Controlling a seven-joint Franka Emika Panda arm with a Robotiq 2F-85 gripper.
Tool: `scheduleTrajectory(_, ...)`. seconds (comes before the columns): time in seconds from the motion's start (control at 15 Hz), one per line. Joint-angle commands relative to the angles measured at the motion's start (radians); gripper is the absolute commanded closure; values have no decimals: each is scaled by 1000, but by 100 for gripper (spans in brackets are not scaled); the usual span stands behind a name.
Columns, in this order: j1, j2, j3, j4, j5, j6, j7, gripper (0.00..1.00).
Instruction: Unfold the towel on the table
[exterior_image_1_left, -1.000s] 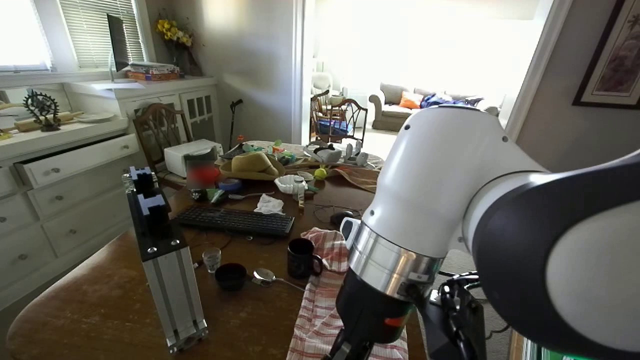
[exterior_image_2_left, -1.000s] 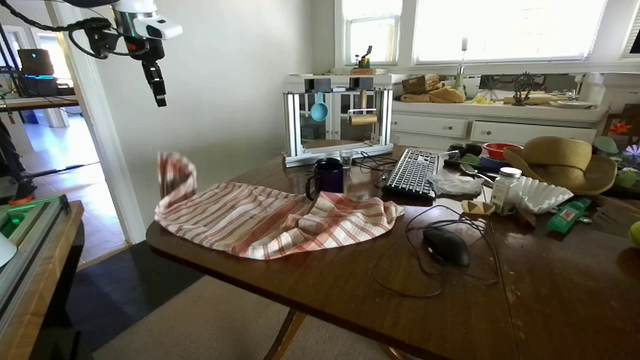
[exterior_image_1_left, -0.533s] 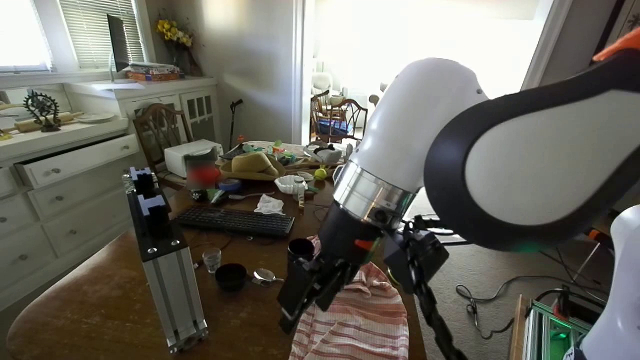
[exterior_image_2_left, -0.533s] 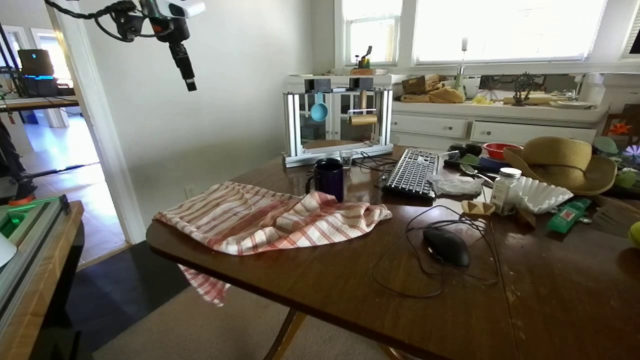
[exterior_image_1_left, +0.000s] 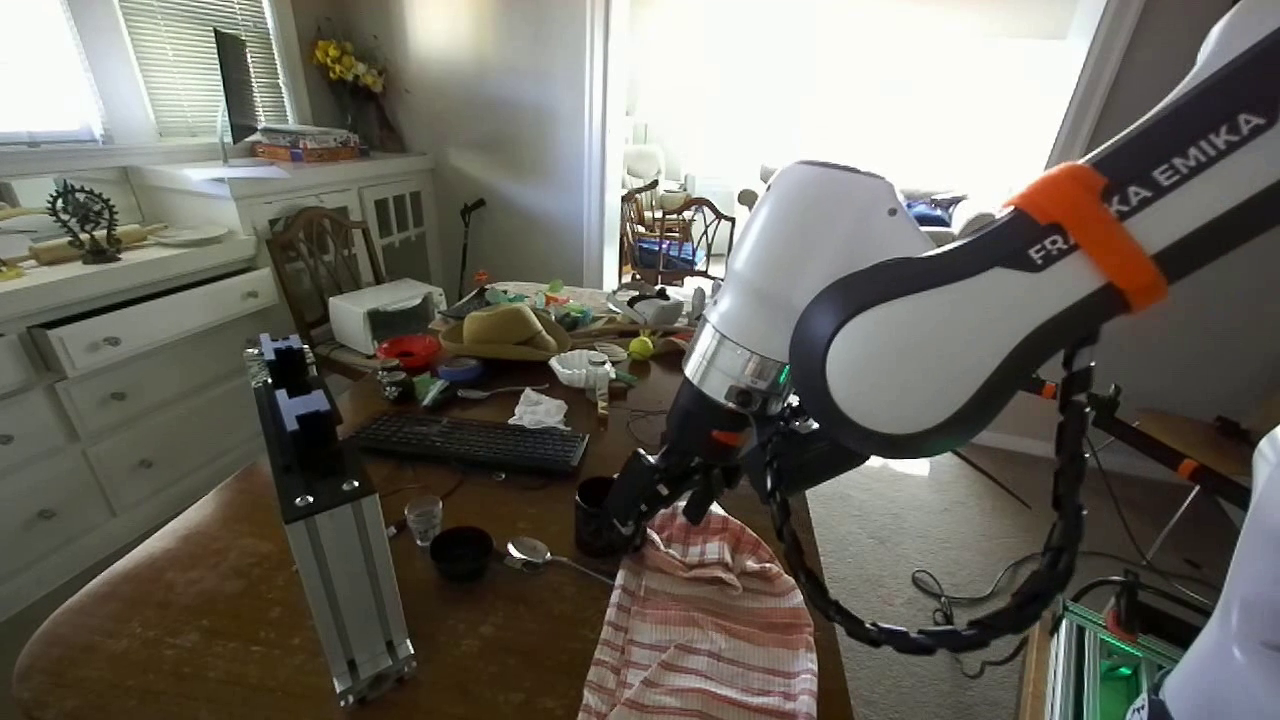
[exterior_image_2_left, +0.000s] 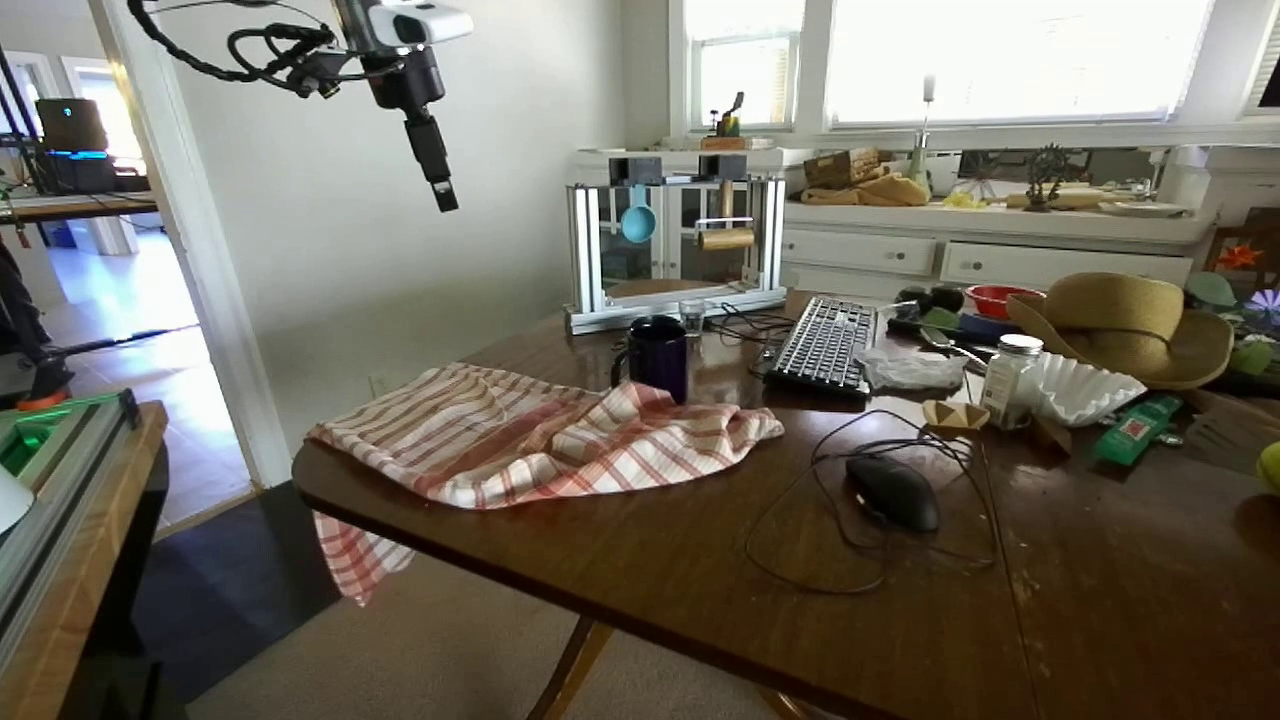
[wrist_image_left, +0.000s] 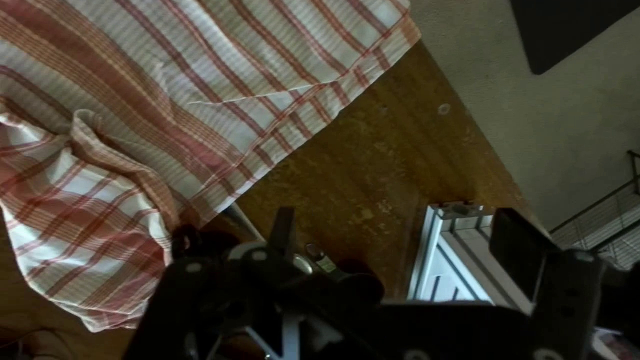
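Pincer (wrist_image_left: 395, 234) is spread wide, nothing in it, above the surface (exterior_image_2_left: 710, 560); towel (exterior_image_2_left: 490, 430) lies at one end, bunched beside the mug (exterior_image_2_left: 658, 358) and partly hanging over the edge. Risks as I read it: tugging the bunched part could drag or tip the mug, or the overhang's weight could slide the towel off. Surface is brown wood, cluttered with keyboard (exterior_image_2_left: 825, 343), mouse (exterior_image_2_left: 893, 490), straw hat (exterior_image_2_left: 1120, 325); room's bright, white drawers (exterior_image_2_left: 855, 250) behind.

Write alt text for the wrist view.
A red-and-white striped towel lies on a brown wooden table, its lower-left part rumpled. Dark fingers stand apart at the bottom, a metal frame visible through the gap.
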Motion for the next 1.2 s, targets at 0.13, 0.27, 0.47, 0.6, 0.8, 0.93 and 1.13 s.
scheduleTrajectory(0.13,-33,38,-52,0,-54,24,6,0)
scheduleTrajectory(0.27,-38,31,-65,3,-68,14,-2,0)
scheduleTrajectory(0.47,-66,18,-78,10,-157,-12,-22,0)
scheduleTrajectory(0.6,-83,16,-100,24,-230,-33,-100,0)
scheduleTrajectory(0.8,-98,26,-151,54,-306,-26,-261,0)
scheduleTrajectory(0.93,-104,37,-188,80,-339,-31,-376,0)
scheduleTrajectory(1.13,-95,49,-255,116,-315,-83,-555,0)
